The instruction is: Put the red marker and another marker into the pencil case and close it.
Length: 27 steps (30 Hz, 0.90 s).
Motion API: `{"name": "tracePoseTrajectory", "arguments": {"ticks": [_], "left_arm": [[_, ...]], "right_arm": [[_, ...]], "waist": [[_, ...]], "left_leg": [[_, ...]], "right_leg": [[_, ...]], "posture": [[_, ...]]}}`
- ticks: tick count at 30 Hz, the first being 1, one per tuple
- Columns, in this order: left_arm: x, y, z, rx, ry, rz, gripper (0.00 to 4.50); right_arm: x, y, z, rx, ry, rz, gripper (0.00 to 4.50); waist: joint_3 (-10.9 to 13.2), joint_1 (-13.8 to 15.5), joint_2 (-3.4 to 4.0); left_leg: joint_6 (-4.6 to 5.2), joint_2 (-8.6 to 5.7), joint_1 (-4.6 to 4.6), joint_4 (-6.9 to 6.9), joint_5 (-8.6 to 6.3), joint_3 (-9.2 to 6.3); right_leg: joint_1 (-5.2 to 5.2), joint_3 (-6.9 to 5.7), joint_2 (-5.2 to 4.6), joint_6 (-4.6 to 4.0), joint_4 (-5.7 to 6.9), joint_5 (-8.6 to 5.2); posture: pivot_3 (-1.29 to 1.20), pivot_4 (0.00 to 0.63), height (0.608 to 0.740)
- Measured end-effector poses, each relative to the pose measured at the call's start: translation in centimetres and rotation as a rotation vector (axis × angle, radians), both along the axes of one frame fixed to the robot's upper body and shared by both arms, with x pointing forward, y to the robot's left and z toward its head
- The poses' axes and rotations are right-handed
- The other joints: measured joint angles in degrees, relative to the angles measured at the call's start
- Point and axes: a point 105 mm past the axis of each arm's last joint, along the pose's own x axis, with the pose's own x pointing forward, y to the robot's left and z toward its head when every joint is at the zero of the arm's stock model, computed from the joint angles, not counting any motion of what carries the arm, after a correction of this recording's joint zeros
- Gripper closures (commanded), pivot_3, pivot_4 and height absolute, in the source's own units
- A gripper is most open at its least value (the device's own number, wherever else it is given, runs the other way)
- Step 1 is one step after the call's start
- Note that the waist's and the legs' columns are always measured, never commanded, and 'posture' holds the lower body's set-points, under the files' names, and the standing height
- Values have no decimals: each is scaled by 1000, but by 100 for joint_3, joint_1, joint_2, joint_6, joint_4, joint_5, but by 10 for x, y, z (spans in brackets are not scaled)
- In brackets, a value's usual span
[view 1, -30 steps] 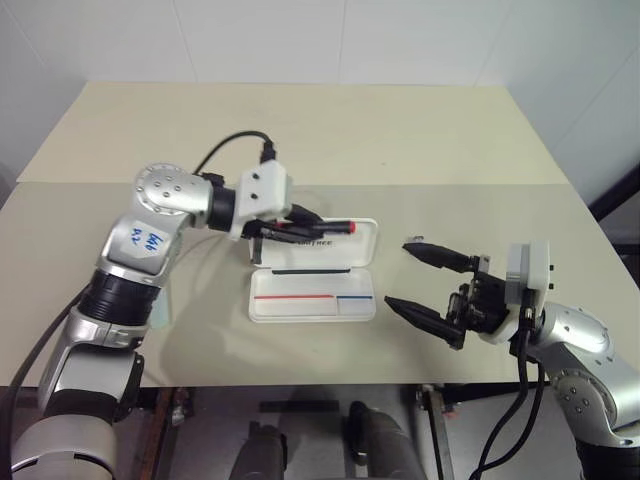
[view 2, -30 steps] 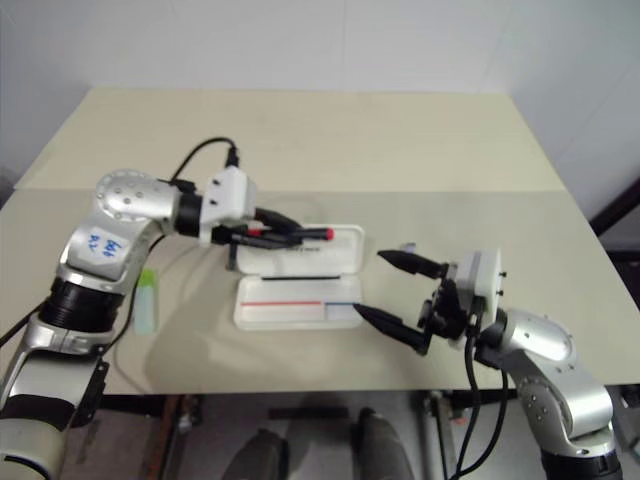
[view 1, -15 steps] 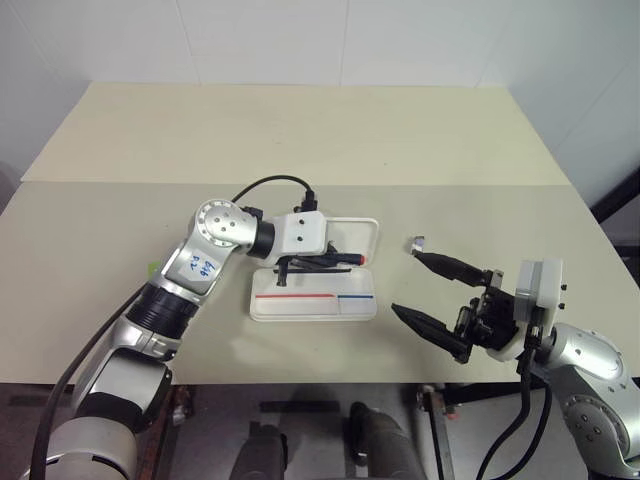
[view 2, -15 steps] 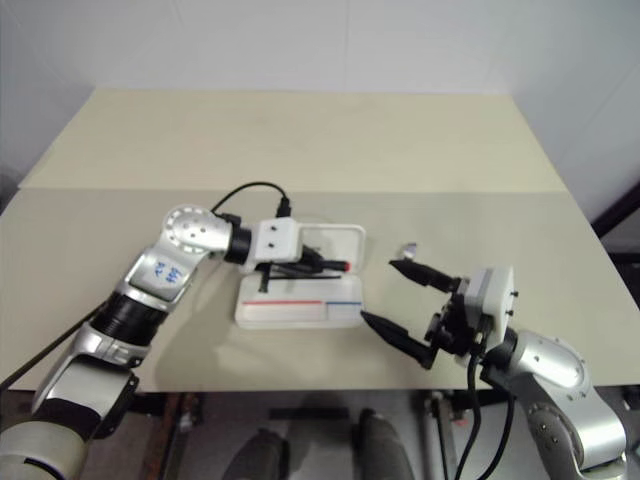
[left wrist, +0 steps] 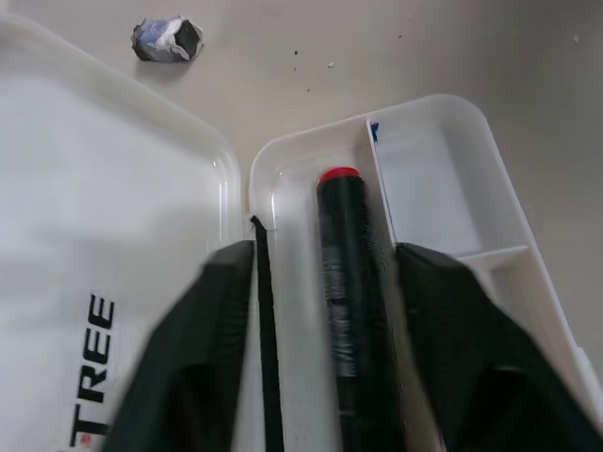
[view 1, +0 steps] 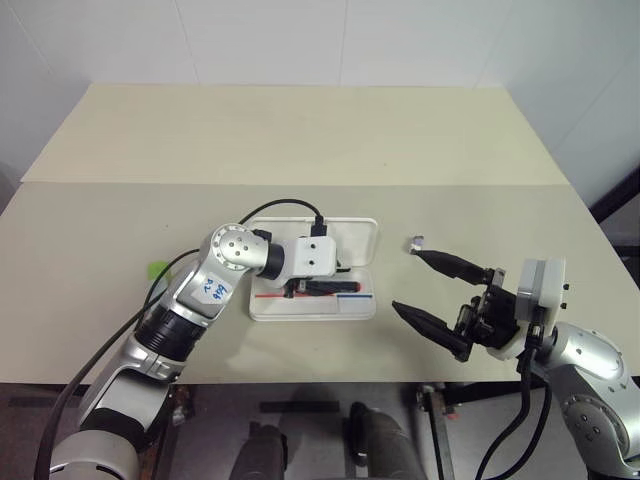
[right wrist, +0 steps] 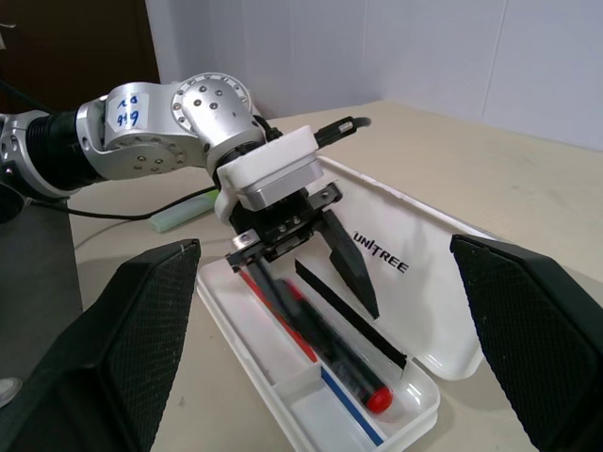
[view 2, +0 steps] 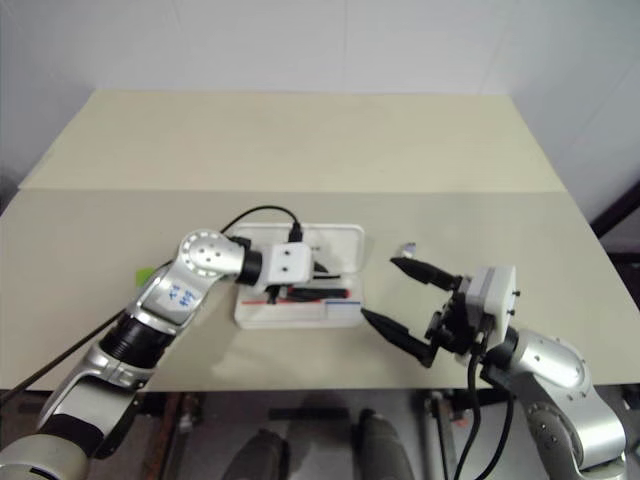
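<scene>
While your left gripper hangs over the open pencil case, its jaws stand spread, one finger on each side of the red marker, which lies in the tray of the case with neither finger visibly pinching it. You'll find the green-capped highlighter on the table left of the case, behind that arm. Your right gripper hovers to the right of the case, jaws wide apart and empty. A small crumpled scrap lies just beyond it.
</scene>
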Motion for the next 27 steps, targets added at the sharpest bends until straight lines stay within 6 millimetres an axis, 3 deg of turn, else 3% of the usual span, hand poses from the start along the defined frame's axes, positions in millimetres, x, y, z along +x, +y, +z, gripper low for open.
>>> {"name": "tracePoseTrajectory", "arguments": {"ticks": [4, 15, 20, 24, 27], "left_arm": [[1, 1, -1, 6, 1, 10, 15], [-18, -15, 15, -78, 1, -23, 15], [-41, -24, 52, -351, 48, -45, 15], [-48, -11, 85, -582, 36, 46, 15], [-45, 11, 97, -694, -3, 196, 15]], "right_arm": [[1, 0, 2, 1, -5, -1, 0], [3, 2, 5, -11, -12, 10, 0], [0, 3, 8, -41, -11, 51, 0], [-5, 4, 9, -47, 7, 111, 0], [-7, 4, 11, -34, 13, 148, 0]], "waist": [[0, 0, 0], [0, 0, 0], [1, 0, 0], [0, -10, 1], [0, -13, 1]], "left_leg": [[0, 0, 0, 0, 0, 0], [0, 0, -1, 0, 0, -1], [0, 1, 0, 1, 0, -2], [1, 1, 9, 2, 0, -2], [1, 0, 11, 2, 1, -2]], "right_leg": [[0, 0, 0, 0, 0, 0], [-1, 0, 0, 0, 1, 0], [1, 1, 0, 0, 1, 0], [6, 2, 0, -1, -3, -1], [17, 4, 0, -4, -5, -4]], "posture": [[0, 150, 740], [0, 150, 740], [0, 150, 740], [0, 150, 740], [0, 150, 740]]}}
